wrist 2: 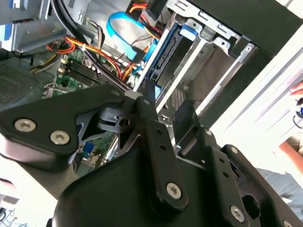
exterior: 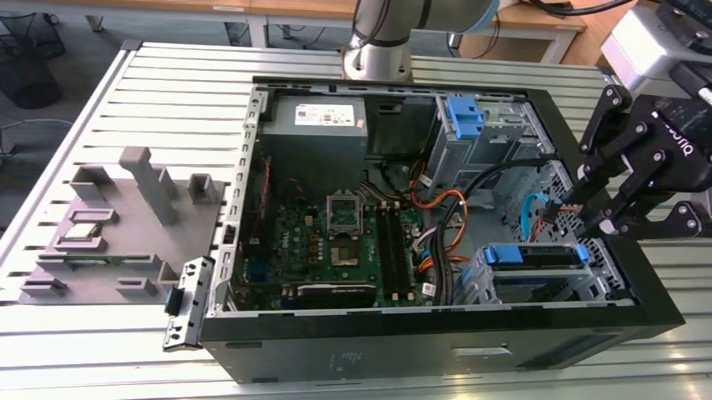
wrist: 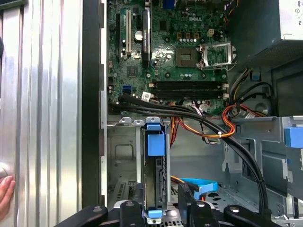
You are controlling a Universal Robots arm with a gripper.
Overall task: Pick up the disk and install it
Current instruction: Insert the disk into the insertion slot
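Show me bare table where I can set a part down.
Bare table slats lie between the grey fixture and the far edge, and in the near corner at the exterior view's left. Inside the case, cables and the hand crowd the space.

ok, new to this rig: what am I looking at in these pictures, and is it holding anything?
One robot arm with a black two-finger gripper works on an open computer case lying on a slatted metal table. The exterior view comes from a camera off the arm and takes in the whole scene; both wrist views ride on the arm and look into the case. At the exterior view's left, a grey fixture block lies on the table. The disk, with blue rails, stands on edge in a drive bay near the case wall. In the first wrist view the fingers stand apart, one each side of the disk's end, not clamped on it. Nothing is held.
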